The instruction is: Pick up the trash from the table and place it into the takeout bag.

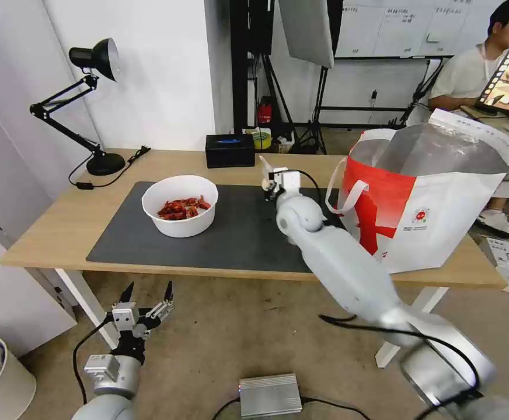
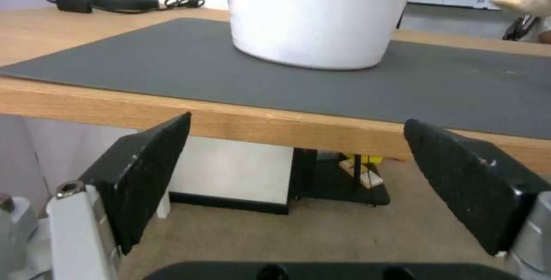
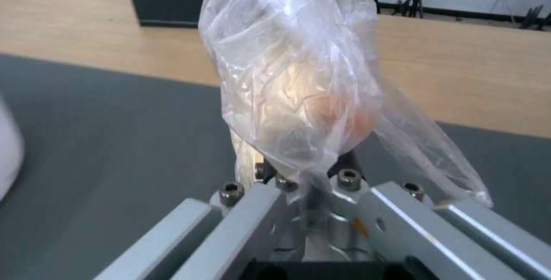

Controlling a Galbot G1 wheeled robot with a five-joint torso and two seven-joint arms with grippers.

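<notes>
While the head view sets the right gripper [image 1: 268,175] above the mat [image 1: 237,233], beside the takeout bag [image 1: 435,198], its wrist view shows it clamped on a crinkled clear bag [image 3: 298,86] with a whitish lump. Below the table edge [image 2: 241,121], the left gripper [image 2: 295,172] gapes, facing the bowl [image 2: 316,17].

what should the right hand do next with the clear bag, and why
Probably carry it toward the robot's right, over the takeout bag. The right hand is shut on the clear bag, held up above the mat, and the takeout bag stands open beside it. The left hand waits open below the table edge.
</notes>
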